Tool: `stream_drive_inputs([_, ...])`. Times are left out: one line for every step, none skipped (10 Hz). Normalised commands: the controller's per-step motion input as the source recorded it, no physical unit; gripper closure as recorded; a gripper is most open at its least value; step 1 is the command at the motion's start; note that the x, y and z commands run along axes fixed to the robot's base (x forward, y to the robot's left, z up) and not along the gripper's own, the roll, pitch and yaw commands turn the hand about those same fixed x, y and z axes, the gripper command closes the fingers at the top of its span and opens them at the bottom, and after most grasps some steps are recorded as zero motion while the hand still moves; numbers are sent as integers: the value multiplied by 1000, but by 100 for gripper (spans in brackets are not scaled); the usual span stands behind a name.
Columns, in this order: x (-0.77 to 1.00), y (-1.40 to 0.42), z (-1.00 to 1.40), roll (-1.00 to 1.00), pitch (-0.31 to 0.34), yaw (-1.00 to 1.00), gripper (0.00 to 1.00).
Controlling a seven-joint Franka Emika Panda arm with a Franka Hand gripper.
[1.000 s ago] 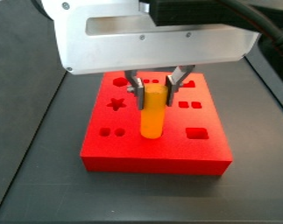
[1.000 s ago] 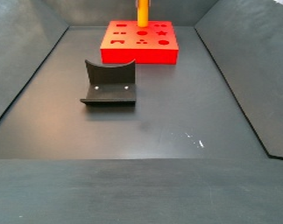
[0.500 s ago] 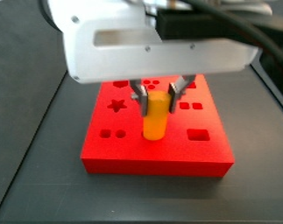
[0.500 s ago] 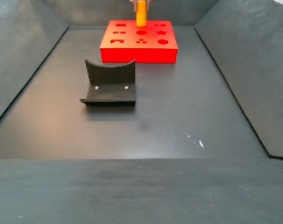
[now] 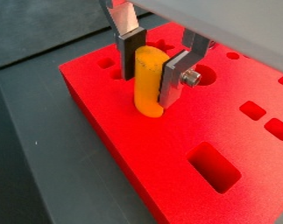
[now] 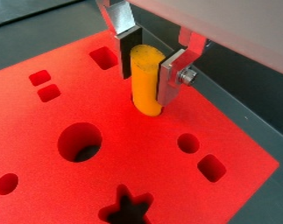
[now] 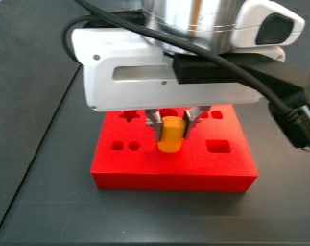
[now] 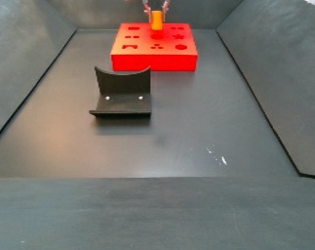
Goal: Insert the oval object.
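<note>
The oval object (image 5: 144,89) is an orange-yellow peg standing upright with its lower end in a hole on top of the red block (image 5: 200,122). My gripper (image 5: 152,72) is shut on its upper part, one finger pad on each side. Both wrist views show this, with the peg (image 6: 145,87) between the fingers of the gripper (image 6: 150,63) over the block (image 6: 96,109). In a side view the gripper (image 7: 174,122) is low over the block (image 7: 170,165) and only a short part of the peg (image 7: 172,138) shows. In a side view the peg (image 8: 156,17) stands at the back of the block (image 8: 156,51).
The red block has several other holes of different shapes, among them a star, a round one and rectangles. The dark fixture (image 8: 121,94) stands on the grey floor in front of the block. Sloped dark walls ring the floor.
My gripper has come down with the peg. The peg has sunk deeper into the block's hole and less of it shows above the top.
</note>
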Motion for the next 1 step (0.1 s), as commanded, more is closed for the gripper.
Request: stream_drive_inputs([0,0,0,0,0,0,100])
